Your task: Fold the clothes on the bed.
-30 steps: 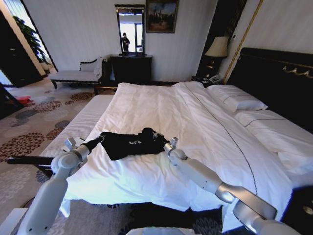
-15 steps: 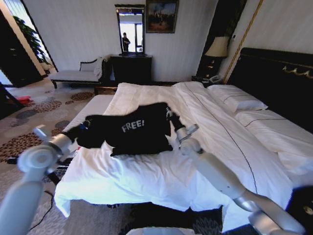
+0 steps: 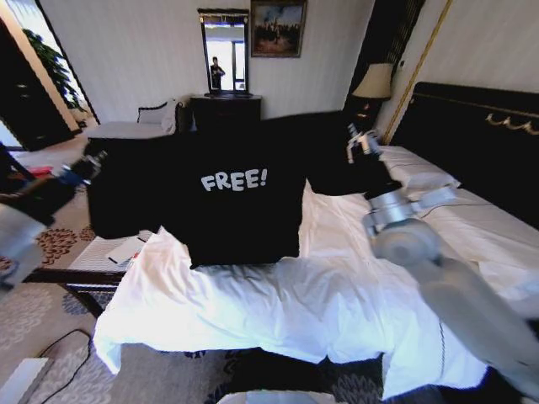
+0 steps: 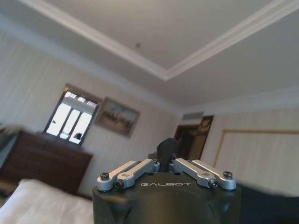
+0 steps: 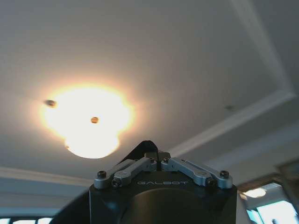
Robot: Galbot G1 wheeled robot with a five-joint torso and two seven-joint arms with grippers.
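The black T-shirt hangs in the air in the middle of the head view, spread wide like a flag. White letters on its front say "FREE!". Its bottom edge hangs just above the white bed, which fills the lower half of that picture.

The left gripper is up at the left edge of the head view, pinched tight on the end of one sleeve of the shirt. The right gripper is up in the upper right, pinched tight on the other sleeve. In each wrist view a bit of black cloth sticks up between the closed fingers, with the ceiling behind.
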